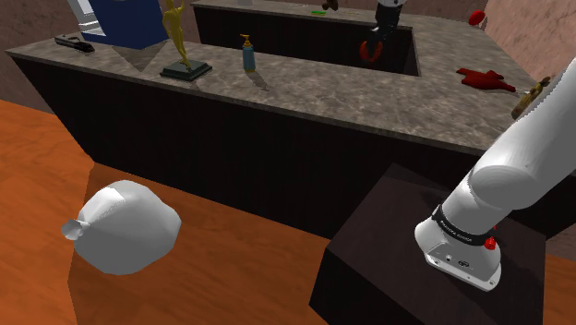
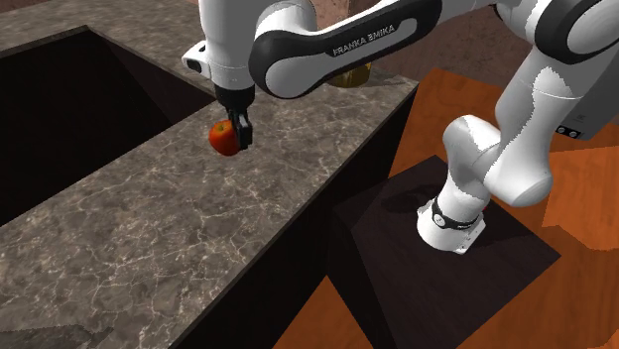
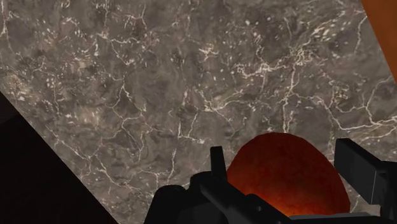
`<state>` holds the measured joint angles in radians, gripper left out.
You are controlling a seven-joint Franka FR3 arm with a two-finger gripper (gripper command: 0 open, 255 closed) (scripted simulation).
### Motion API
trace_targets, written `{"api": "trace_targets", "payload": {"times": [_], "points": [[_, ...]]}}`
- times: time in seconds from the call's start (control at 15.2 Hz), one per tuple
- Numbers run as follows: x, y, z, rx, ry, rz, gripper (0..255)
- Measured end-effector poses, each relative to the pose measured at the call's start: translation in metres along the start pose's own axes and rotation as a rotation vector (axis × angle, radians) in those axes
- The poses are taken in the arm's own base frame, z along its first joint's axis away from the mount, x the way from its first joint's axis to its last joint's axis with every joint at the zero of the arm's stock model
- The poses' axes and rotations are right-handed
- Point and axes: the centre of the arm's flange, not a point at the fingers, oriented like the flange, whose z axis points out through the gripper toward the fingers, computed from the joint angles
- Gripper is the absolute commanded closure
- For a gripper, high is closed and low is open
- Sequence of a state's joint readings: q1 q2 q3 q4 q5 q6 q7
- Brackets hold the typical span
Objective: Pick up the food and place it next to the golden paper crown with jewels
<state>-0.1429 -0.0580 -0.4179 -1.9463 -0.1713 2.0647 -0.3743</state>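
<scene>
Over the marble counter [image 2: 149, 228] the gripper [image 2: 234, 137] is clamped on the red apple [image 2: 224, 139], held clear of the stone, so the carry seems in hand, calling next for travel toward two o'clock in the second exterior view, to what looks like the golden crown [image 2: 353, 77].

shoulder: behind stand [image 1: 388, 231], far | second exterior: over counter [image 2: 179, 238], near | wrist: down onto shared counter

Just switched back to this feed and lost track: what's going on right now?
The arm's black gripper is shut on a red, apple-like fruit and holds it just over the marble counter. A golden object, partly hidden behind the arm, sits farther along the counter. The fruit has not yet been set down beside it.
</scene>
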Motion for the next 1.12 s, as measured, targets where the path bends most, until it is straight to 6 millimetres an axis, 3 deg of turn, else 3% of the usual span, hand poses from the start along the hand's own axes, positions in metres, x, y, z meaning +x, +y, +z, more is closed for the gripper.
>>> {"api": "trace_targets", "payload": {"times": [0.26,0.4,1.12], "points": [[0.002,0.004,-0.02,0.0,0.0,0.0,255],[-0.012,0.013,-0.023,0.0,0.0,0.0,255],[-0.136,0.073,-0.027,0.0,-0.001,0.002,255]]}}
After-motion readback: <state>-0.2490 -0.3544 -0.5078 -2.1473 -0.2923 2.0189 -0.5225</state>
